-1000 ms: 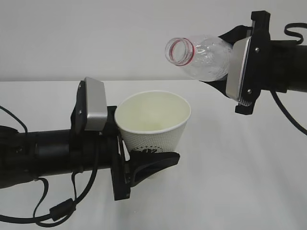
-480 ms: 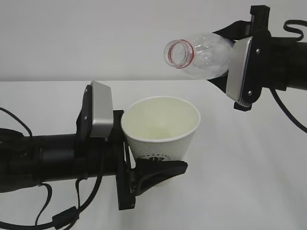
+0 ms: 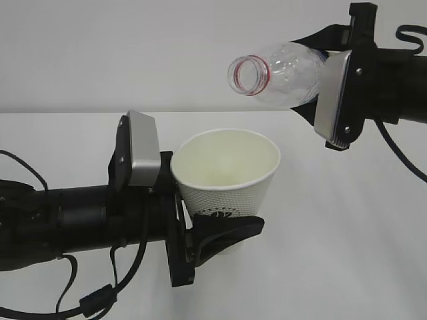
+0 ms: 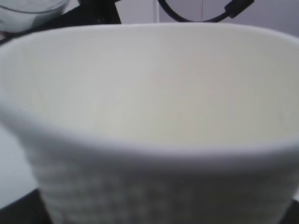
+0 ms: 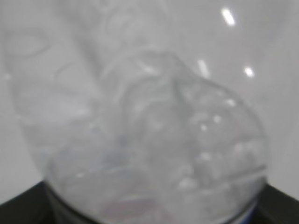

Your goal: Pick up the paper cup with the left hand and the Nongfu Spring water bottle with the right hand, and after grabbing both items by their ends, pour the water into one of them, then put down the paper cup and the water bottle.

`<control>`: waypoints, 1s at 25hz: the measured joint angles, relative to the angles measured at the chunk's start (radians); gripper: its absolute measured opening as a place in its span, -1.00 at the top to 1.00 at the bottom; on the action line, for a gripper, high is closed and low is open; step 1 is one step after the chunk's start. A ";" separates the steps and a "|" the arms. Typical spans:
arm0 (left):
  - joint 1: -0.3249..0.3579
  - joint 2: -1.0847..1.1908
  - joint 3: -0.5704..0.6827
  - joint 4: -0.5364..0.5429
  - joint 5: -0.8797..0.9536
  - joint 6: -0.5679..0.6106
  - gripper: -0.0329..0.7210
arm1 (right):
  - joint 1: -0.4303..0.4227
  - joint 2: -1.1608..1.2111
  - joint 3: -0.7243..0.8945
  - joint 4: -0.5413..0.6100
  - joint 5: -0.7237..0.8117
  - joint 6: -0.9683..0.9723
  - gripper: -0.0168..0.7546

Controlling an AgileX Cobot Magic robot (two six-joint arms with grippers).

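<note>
The white paper cup [image 3: 227,177] with its dotted side stands upright above the table. My left gripper [image 3: 223,230] is shut on the cup's base, one black finger [image 3: 230,230] curving round the front. The cup [image 4: 149,116] fills the left wrist view, cream inside. The clear Nongfu Spring water bottle [image 3: 283,70] lies nearly level in the air, its red-ringed open mouth [image 3: 248,75] pointing left, above and slightly right of the cup's rim. My right gripper [image 3: 315,73] is shut on the bottle's lower body. The bottle [image 5: 149,140] fills the right wrist view. No water stream shows.
The white table [image 3: 347,233] stretches below both arms, with a pale wall behind. Black cables [image 3: 93,300] hang under the left arm at the lower left, and another cable [image 3: 400,160] loops down from the right arm.
The left arm has carried the cup to the right, closer under the bottle's mouth. The bottle has risen slightly. Both grips are unchanged.
</note>
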State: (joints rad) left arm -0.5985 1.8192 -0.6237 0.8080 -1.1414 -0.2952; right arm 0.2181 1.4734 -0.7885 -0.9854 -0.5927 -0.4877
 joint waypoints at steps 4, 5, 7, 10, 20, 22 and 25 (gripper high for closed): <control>0.000 0.000 0.000 -0.013 0.000 0.000 -0.46 | 0.000 0.000 0.000 0.002 0.000 -0.039 -0.37; 0.000 0.000 0.000 -0.015 0.000 0.000 -0.46 | 0.000 0.000 0.000 0.002 0.000 -0.048 -0.37; 0.000 0.000 0.000 -0.019 0.000 0.000 -0.46 | 0.000 0.000 0.000 0.004 0.000 -0.060 -0.37; 0.000 0.000 0.000 -0.021 0.000 0.000 -0.46 | 0.000 0.000 0.000 0.019 0.000 -0.068 -0.37; 0.000 0.000 0.000 -0.003 0.000 0.000 -0.46 | 0.000 0.000 0.000 0.066 0.000 -0.147 -0.37; 0.000 0.000 0.000 -0.003 0.000 0.000 -0.46 | 0.000 0.000 0.000 0.083 0.000 -0.159 -0.37; 0.000 0.000 0.000 -0.003 0.000 0.000 -0.45 | 0.000 0.000 0.000 0.091 0.000 -0.177 -0.37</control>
State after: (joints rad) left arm -0.5985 1.8192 -0.6237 0.8049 -1.1414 -0.2952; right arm 0.2181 1.4734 -0.7885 -0.8939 -0.5927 -0.6648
